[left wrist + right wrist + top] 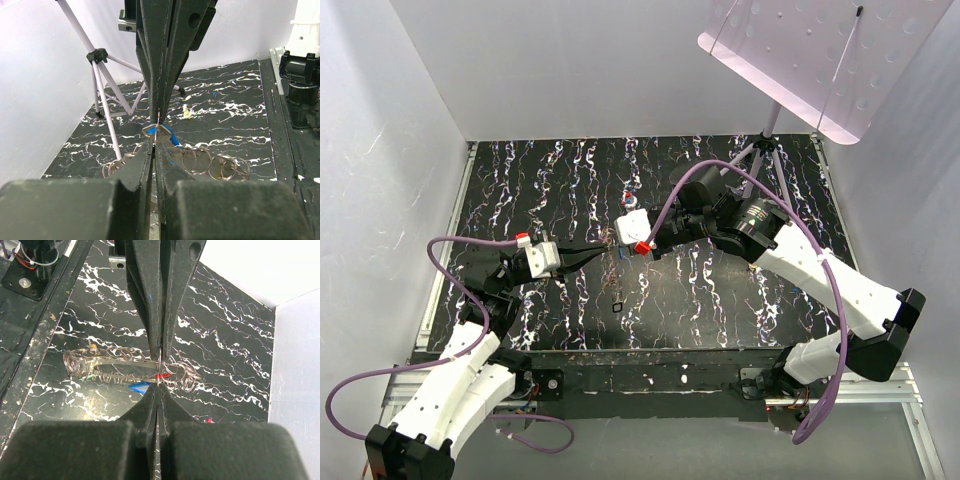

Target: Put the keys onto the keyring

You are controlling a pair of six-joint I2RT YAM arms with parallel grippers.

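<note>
Obs: the left hand point(155, 146) is nearly closed. Its tips nip what looks like the grey head of the blue key point(166, 137), whose cap sticks out toward 4 o'clock. The right hand point(158, 387) is closed with no gap at the tips. It appears to pinch a strand of the keyring point(120, 363), though the contact is too fine to be sure. The two hands meet tip to tip above the middle of the bench point(550, 190). In the overhead view the left reaches in from 8 o'clock and the right from 2 o'clock. From the right hand's tips the keyring spreads toward 9 o'clock, one large thin loop with smaller loops strung along it. A red cap point(161, 375) sits just at the tips. I cannot tell whether the loops hang free or rest on the bench. Handling, judged: the parts are light, stiff and slick, the wire is springy, and loose loops are likely to swing and snag. The key is best held flat across its capped head with the hole left clear, and the ring by the wire beside its split. Further out, in the left wrist view, a beige lump point(187, 112) lies at 1 o'clock and a tripod point(102, 82) stands at 10 o'clock. Overhead, a small red-white-blue object point(630, 197) lies at 12 o'clock of the meeting point.
</note>
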